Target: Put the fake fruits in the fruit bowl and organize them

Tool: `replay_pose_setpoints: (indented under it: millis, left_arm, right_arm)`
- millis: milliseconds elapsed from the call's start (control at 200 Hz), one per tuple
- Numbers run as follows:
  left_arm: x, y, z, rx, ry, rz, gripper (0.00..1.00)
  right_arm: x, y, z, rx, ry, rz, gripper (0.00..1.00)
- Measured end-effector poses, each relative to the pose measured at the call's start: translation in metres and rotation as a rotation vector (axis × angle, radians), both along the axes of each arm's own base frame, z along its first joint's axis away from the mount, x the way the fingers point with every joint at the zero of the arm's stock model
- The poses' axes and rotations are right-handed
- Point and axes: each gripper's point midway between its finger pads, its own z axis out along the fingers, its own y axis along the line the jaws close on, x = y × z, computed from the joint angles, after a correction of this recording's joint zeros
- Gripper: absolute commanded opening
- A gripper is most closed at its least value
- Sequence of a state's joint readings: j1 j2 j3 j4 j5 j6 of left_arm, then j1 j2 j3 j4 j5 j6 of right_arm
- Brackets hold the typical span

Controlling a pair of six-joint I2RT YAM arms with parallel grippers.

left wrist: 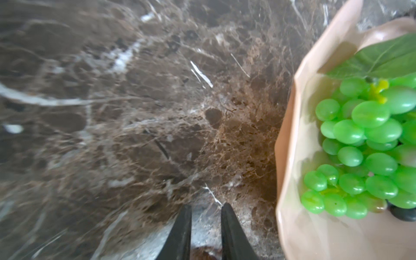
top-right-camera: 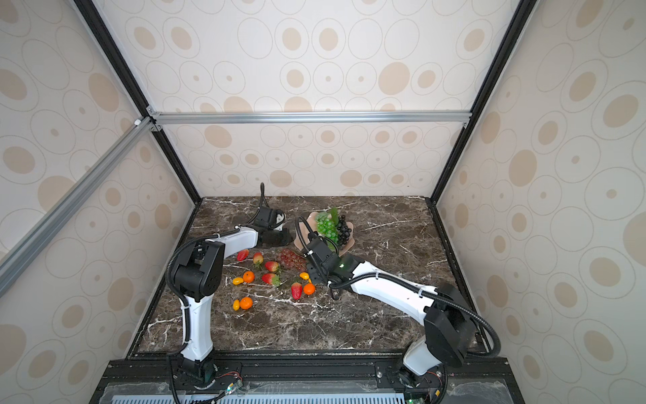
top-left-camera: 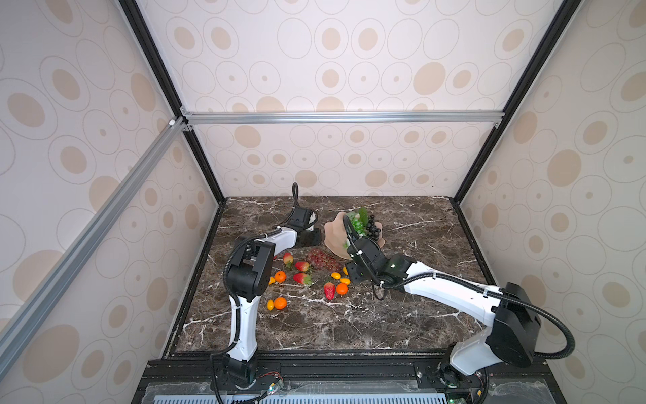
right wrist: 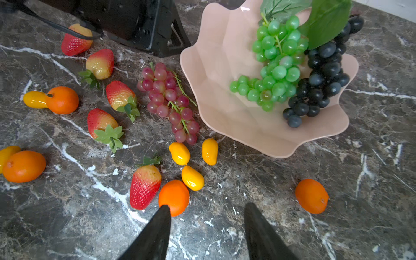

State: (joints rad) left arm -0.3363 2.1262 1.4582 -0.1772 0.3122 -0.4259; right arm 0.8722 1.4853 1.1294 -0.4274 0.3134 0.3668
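The pale pink fruit bowl (top-left-camera: pixel 332 241) (top-right-camera: pixel 350 231) (right wrist: pixel 225 56) stands at the back middle of the marble top. It holds a green grape bunch (top-left-camera: pixel 358 224) (right wrist: pixel 274 67) (left wrist: pixel 364 139) and a black grape bunch (top-left-camera: pixel 373 227) (right wrist: pixel 324 74). A red grape bunch (top-left-camera: pixel 321 259) (right wrist: pixel 168 99) lies on the marble beside the bowl. Strawberries (right wrist: pixel 145 186), tangerines (right wrist: pixel 174 195) (right wrist: pixel 311 195) and yellow ovals (right wrist: pixel 179 153) are scattered in front. My left gripper (left wrist: pixel 206 206) (top-left-camera: pixel 309 238) hangs just left of the bowl, jaws slightly apart and empty. My right gripper (right wrist: pixel 207 204) is open over bare marble, near a tangerine.
Patterned walls and black frame posts (top-left-camera: pixel 209 175) close in the marble table (top-left-camera: pixel 314 325) on three sides. My right arm (top-left-camera: pixel 451 290) crosses the right front. More strawberries (top-left-camera: pixel 302 266) and tangerines (top-left-camera: pixel 280 303) lie left of centre near my left arm (top-left-camera: pixel 244 314).
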Motion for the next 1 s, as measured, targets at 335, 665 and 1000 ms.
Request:
replay_pose_setpoints:
  millis: [335, 665, 1000]
  left_arm:
    - [-0.014, -0.012, -0.011, 0.023, 0.050, -0.055, 0.22]
    - [-0.023, -0.002, -0.012, 0.057, 0.059, -0.038, 0.21]
    - [-0.057, 0.014, -0.013, 0.090, 0.100, -0.026, 0.20]
  right_arm:
    - [0.002, -0.016, 0.007, 0.071, -0.008, -0.046, 0.56]
    - [0.003, -0.013, 0.009, 0.087, -0.012, -0.046, 0.57]
    - [0.001, -0.015, 0.003, 0.081, -0.002, -0.046, 0.57]
